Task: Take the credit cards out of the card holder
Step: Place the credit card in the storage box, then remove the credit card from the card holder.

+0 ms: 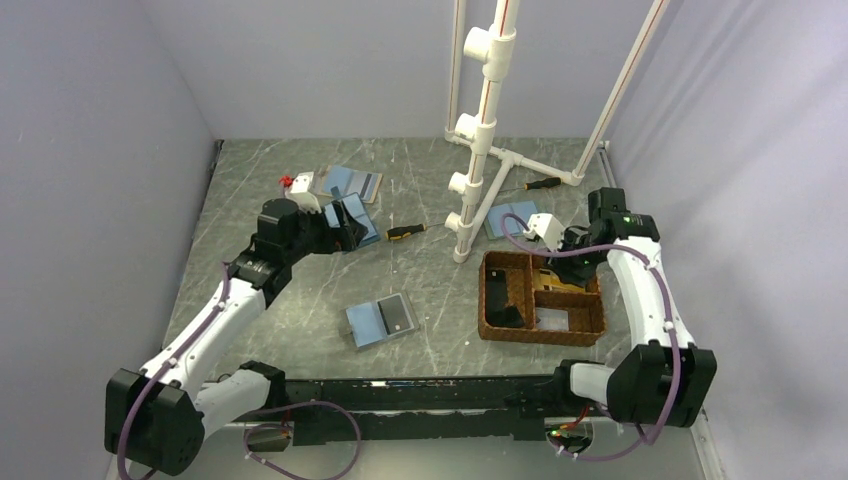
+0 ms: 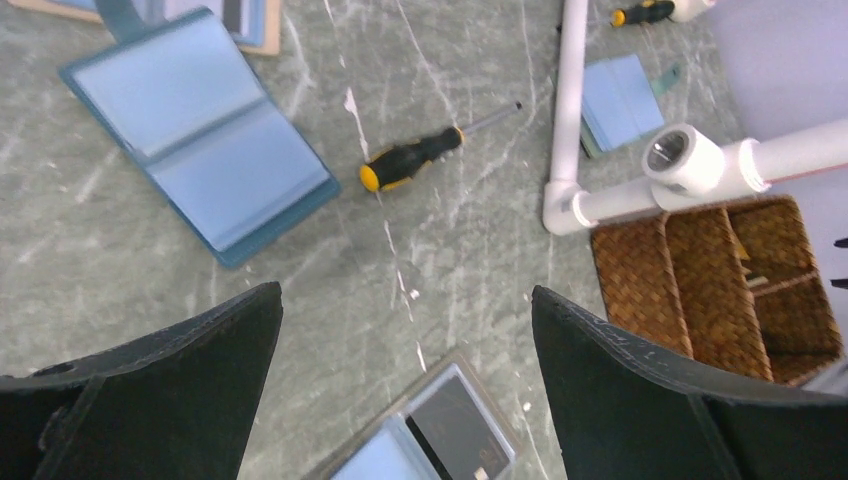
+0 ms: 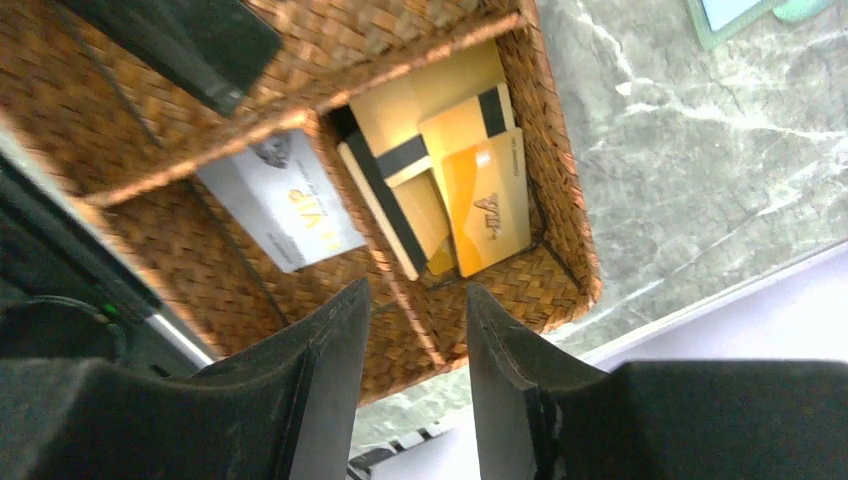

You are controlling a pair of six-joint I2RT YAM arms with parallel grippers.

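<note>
Right tool [image 3: 415,300], jaws parted and empty, hangs above the wicker tray [image 3: 565,235] holding credit cards [image 3: 485,200]. Left tool [image 2: 405,295] gapes wide. Best to lower it squarely onto the near-centre card holder [image 1: 368,326] and pinch only the dark card [image 1: 398,317].

- Walls [image 1: 100,100]: plain pale lavender-grey panels closing off the left, rear and right sides.
- Table [image 1: 300,290]: dark grey-green stone-pattern surface with white veining (evenly lit, no hard shadows).
- Pipe frame [image 1: 489,95]: white plastic tubing, standing upright at rear centre.
</note>
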